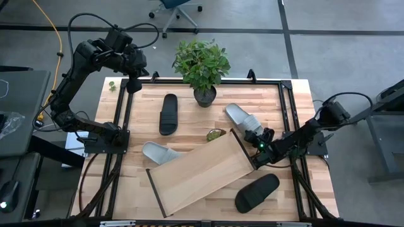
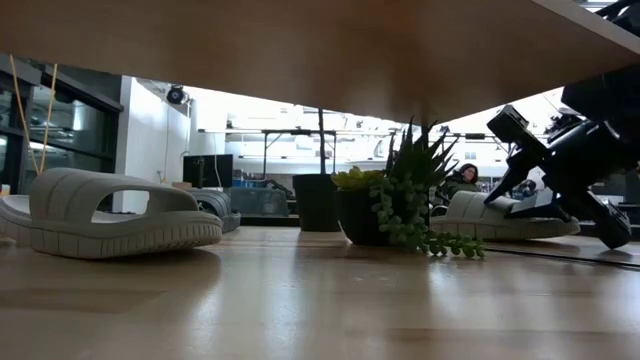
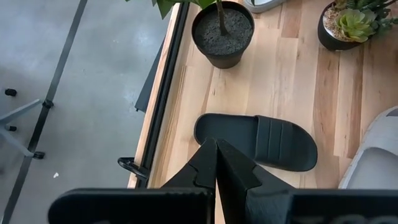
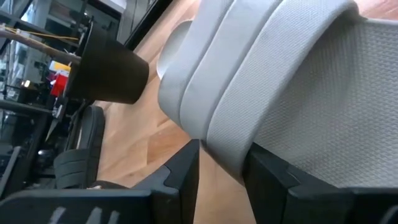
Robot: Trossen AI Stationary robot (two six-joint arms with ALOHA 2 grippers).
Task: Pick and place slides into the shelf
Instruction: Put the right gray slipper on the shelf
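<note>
Nearest the table's front edge, at five o'clock, one black slide (image 1: 257, 192) lies on the bare wood, just beside the shelf's lower right side. The shelf (image 1: 201, 172) sits at six o'clock, skewed on the tabletop and holding no slide. At its left end, about eight o'clock, a grey slide (image 1: 158, 152) lies partly under or against its corner; you cannot tell which from above.

Your right gripper (image 1: 259, 146) is at three o'clock, low at the shelf's right end, on the second grey slide (image 1: 243, 118). In the right wrist view the two fingers (image 4: 182, 169) stand either side of the edge of that slide (image 4: 280, 81), part open and not yet pinching it. The slide appears in contact with the table in the low view (image 2: 495, 217), so judge the step as the grasp not yet made, lift not yet begun.

Your next move calls for closing the grip, a lift clear of the shelf's raised dark edge, then a carry toward seven o'clock. The grip will be on a thin edge; expect the slide to swing.

Farther back, at eleven o'clock, the second black slide (image 1: 168, 113) lies untouched. The potted plant (image 1: 203, 67) stands at twelve o'clock, and a small succulent (image 1: 215, 134) sits near the centre.

Your left gripper (image 1: 133, 82) waits clenched and empty over the far left corner.
</note>
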